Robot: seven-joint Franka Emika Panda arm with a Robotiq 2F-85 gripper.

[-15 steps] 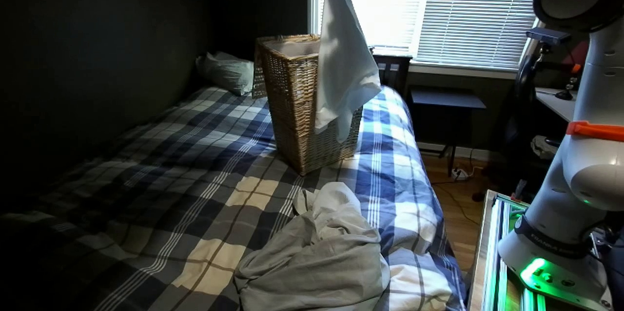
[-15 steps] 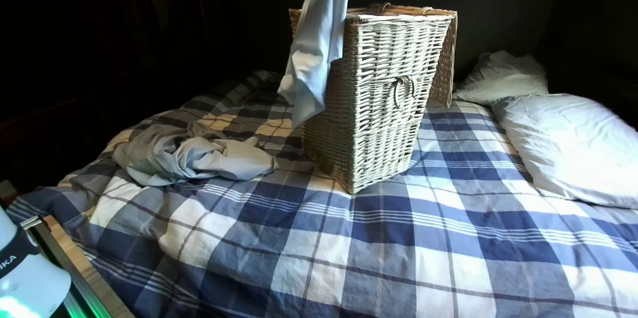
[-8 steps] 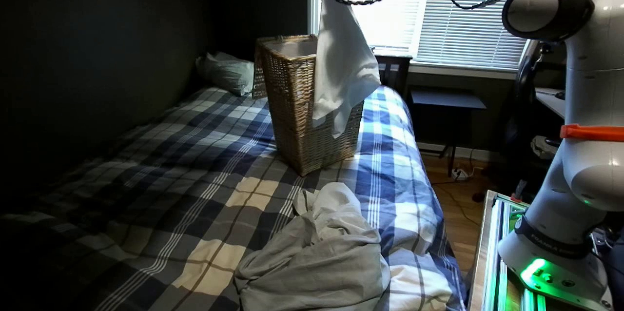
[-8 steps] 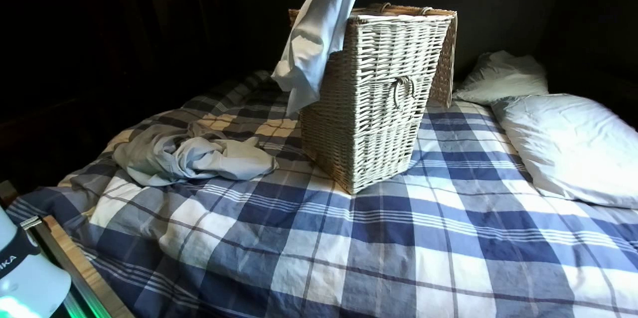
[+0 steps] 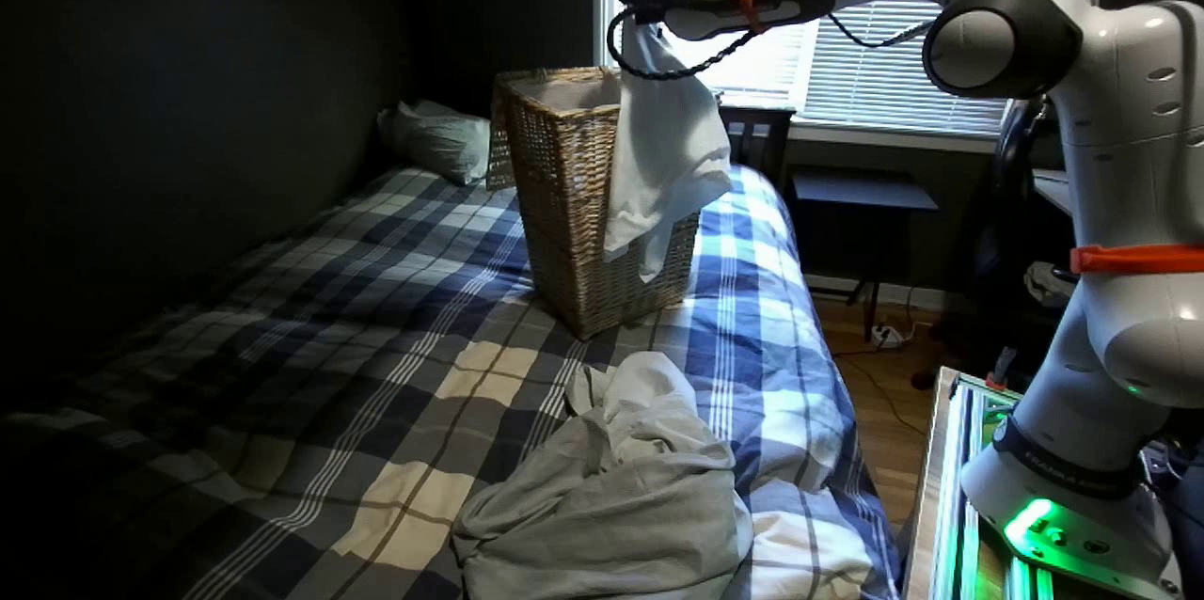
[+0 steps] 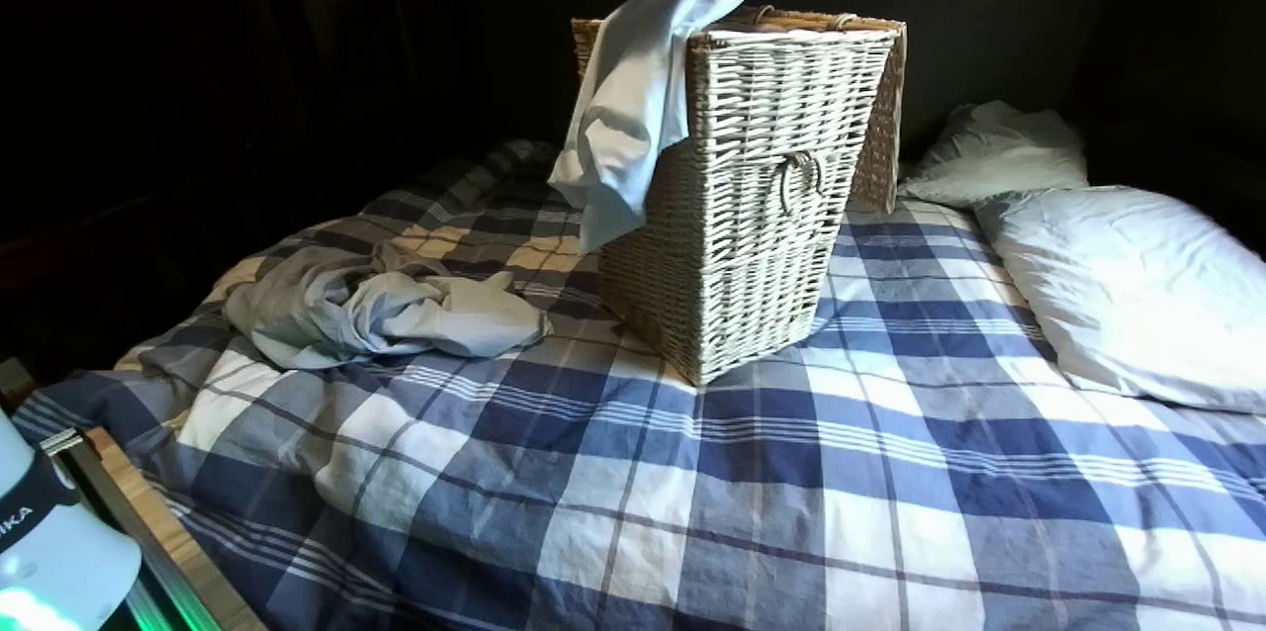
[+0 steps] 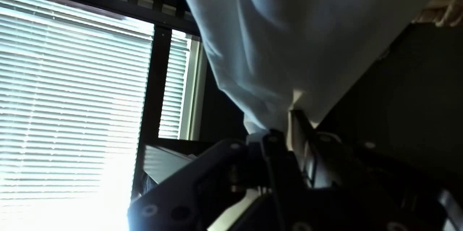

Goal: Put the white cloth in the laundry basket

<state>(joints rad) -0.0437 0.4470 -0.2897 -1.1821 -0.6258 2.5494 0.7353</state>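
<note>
Wrist view shows a gathered end of the cloth [image 7: 282, 50] still between the pincer's fingers, which are starting to open. In both exterior views the cloth slopes down from above past the rim of the basket [image 6: 771, 206], most of its length hanging outside the wall; it seems to lean on the rim, though contact is hard to confirm. The step looks to be getting that hanging part over. Best draw it inward across the mouth, high enough for the lower end to clear the rim without catching the wicker or tipping the basket. If it snags, ease off and lift. If let go before most of it is inside, its weight may drag the rest back out.
</note>
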